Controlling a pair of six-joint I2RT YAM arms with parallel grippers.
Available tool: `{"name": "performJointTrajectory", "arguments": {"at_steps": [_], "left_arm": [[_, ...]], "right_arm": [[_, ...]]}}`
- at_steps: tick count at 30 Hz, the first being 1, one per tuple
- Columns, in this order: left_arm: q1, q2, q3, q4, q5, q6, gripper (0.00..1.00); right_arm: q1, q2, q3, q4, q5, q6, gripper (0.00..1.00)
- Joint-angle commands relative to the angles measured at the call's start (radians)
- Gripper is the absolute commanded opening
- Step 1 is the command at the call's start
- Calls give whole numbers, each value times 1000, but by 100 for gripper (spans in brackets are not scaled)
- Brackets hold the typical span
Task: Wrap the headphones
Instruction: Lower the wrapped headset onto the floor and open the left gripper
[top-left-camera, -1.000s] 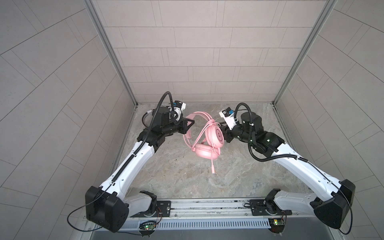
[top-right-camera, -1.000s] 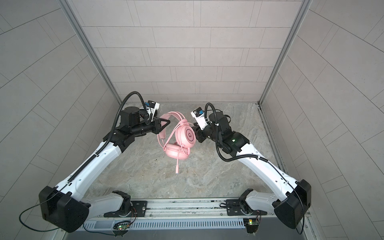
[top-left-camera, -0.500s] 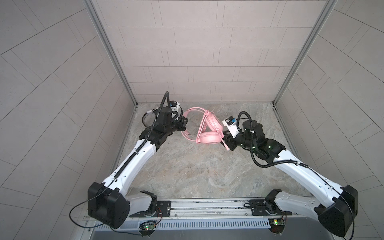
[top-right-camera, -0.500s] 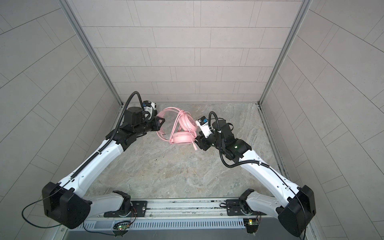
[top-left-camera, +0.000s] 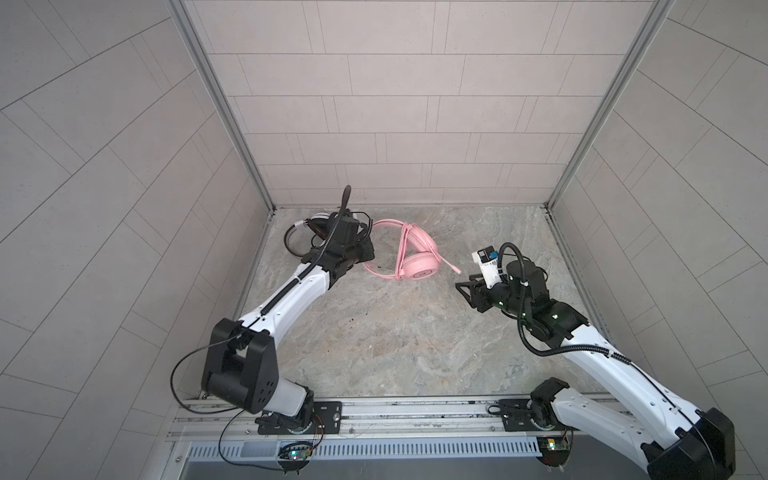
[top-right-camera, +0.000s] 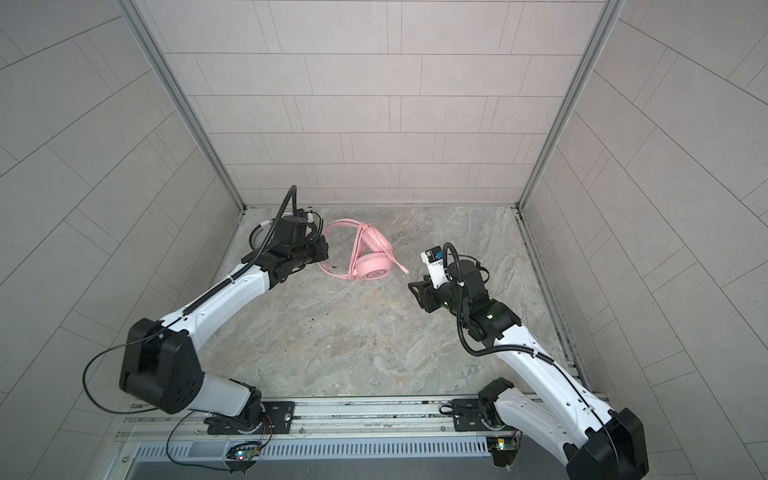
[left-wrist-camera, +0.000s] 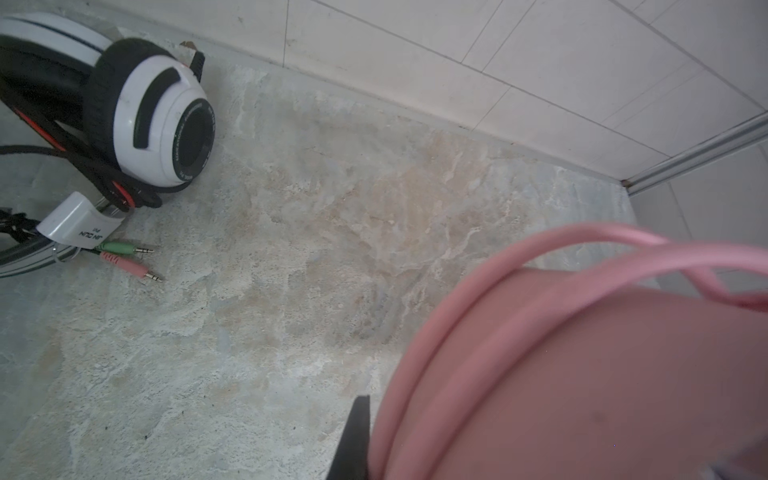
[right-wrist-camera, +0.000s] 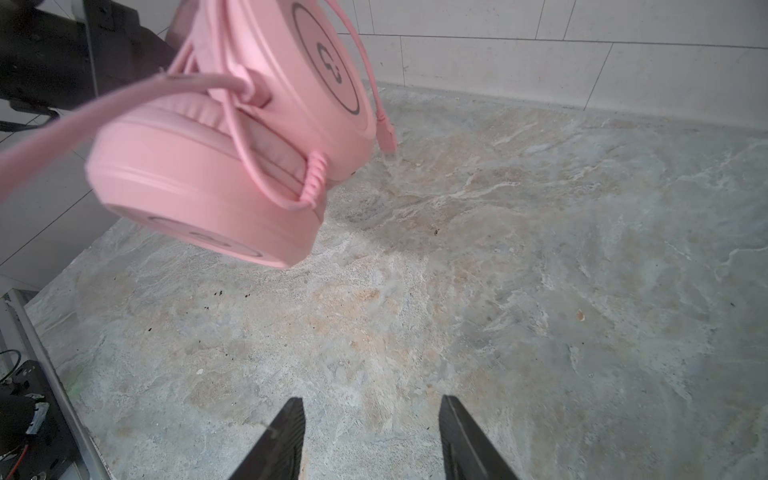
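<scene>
In the far left corner of the marbled grey-beige table (top-left-camera: 395, 340), against the pale tiled walls, lies the white-and-black over-ear headset (left-wrist-camera: 153, 116). Its black and red cable (left-wrist-camera: 108, 183) is bunched under the ear cup. A small white inline box (left-wrist-camera: 77, 220) and two audio plugs, one green (left-wrist-camera: 120, 248) and one pink (left-wrist-camera: 129, 266), rest on the table just beside it. In both top views the left arm's wrist covers most of this headset, leaving only a white edge (top-left-camera: 313, 218) and a loop of black cable visible.

Just right of it, the left tool (top-left-camera: 366, 255) is pressed together on the headband of the all-pink over-ear headset (top-left-camera: 415, 266). The left wrist view shows one black finger (left-wrist-camera: 353, 436) against the pink band, which fills that side of the view.

The headset hangs from that grip with its two ear cups (right-wrist-camera: 216, 166) together and tilted. Its shadow falls on the table beneath, but I cannot tell whether the lower cup touches the surface. The pink cable (right-wrist-camera: 249, 166) is looped several times round the band and cups. The thin pink mic boom (top-left-camera: 446, 264) sticks out towards the right.

Bare table with a few dark specks (right-wrist-camera: 216, 293) lies between the headset and the right tool (right-wrist-camera: 370, 403). That tool stands near but apart from the headset, fingers spread with nothing between them. Along the front edge runs the aluminium rail (top-left-camera: 395, 411) carrying both arm bases.
</scene>
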Motion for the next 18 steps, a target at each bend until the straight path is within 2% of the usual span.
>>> {"name": "performJointTrajectory", "arguments": {"at_steps": [1,6,11,18], "left_arm": [[0,76,49,102,-73,-94,3],[-6,267,115,159,-90,-147,3],[-18,457,288,141,-64,-147,3],[-47,620,447,121,-97,-165,3]], "right_arm": [[-3,-31,-28,28,25,36,53],[-3,-97,-24,-8,24,48,53],[-4,-137,-30,-29,24,59,53],[-4,-137,-25,-32,25,55,52]]}}
